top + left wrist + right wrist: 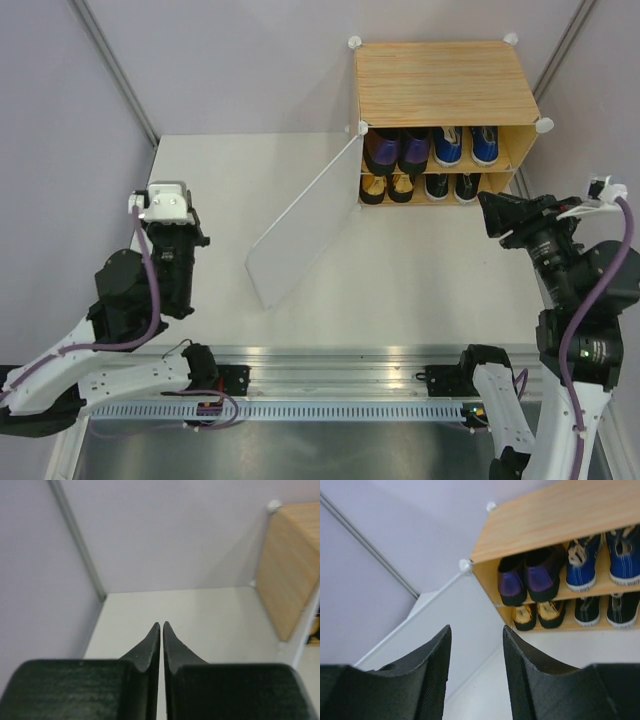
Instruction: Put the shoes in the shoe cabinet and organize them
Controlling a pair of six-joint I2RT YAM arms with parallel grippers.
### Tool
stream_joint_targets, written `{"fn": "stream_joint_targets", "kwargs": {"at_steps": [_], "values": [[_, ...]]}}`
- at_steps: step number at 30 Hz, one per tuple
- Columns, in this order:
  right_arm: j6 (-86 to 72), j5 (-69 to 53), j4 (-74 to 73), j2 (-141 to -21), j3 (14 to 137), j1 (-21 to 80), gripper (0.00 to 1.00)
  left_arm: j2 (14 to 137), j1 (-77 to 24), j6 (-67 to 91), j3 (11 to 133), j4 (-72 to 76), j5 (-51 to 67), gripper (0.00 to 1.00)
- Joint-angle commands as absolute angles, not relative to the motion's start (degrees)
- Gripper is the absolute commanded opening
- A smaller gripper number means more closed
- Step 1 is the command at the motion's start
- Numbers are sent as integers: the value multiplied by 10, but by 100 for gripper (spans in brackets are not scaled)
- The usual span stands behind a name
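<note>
The shoe cabinet [440,85] stands at the back right of the table with its white door panel [300,225] swung open to the left. Purple dress shoes [398,150] and blue sneakers [466,145] fill the upper shelf. Gold shoes [388,187] and black shoes [452,186] sit on the lower shelf. My right gripper [476,628] is open and empty, a little in front of the cabinet [560,515] and pointing at it. My left gripper [161,625] is shut on nothing, raised over the table's left side, far from the cabinet [287,570].
Lilac walls close off the table [210,240] at the back and on both sides. The open door slants across the middle of the table, its free edge toward the near left. A metal rail [340,365] with both arm bases runs along the near edge.
</note>
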State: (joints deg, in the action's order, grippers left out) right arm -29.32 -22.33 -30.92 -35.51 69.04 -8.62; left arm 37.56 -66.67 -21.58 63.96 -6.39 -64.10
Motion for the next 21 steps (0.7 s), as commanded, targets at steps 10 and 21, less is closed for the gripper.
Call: {"fn": "stream_joint_targets", "kwargs": {"at_steps": [10, 21], "values": [[-317, -242, -345, -333, 748, -84, 53, 581, -289, 56, 747, -332, -412, 2], [-260, -184, -366, -315, 777, -44, 59, 623, -70, 130, 761, -391, -133, 2]]}}
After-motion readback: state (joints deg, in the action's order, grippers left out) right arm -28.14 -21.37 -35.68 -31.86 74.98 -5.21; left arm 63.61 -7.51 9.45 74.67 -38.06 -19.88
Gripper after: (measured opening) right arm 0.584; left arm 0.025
